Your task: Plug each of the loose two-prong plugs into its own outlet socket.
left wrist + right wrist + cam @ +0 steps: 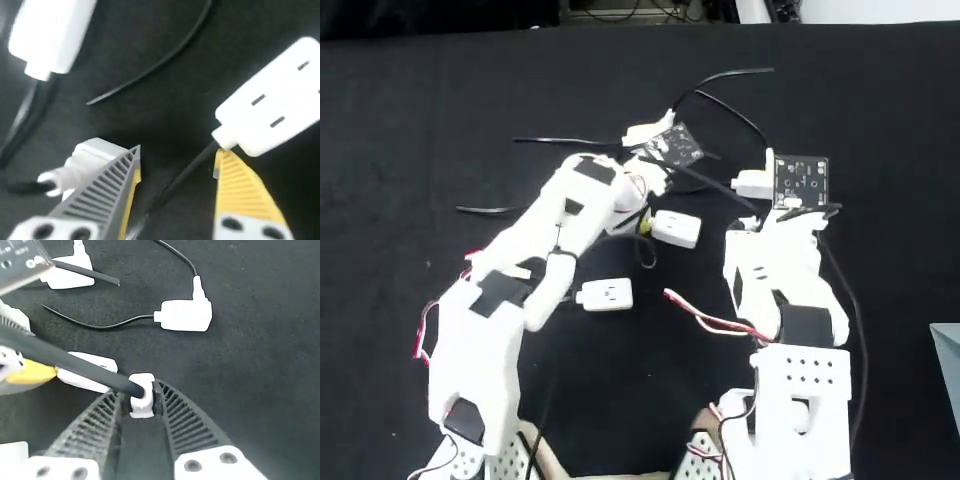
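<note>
My left gripper is open, its yellow and grey fingers astride a black cable just short of a white outlet socket with four slots facing up. A small white plug lies against the grey finger. In the high view this gripper sits beside the socket. My right gripper is shut on a small white two-prong plug with a thick black cable. In the high view it is below a white block.
Two black circuit boards are mounted on my wrists with thin black cables around them. Another white socket rests between the arms, near red and white wires. A white adapter with a cable lies farther off.
</note>
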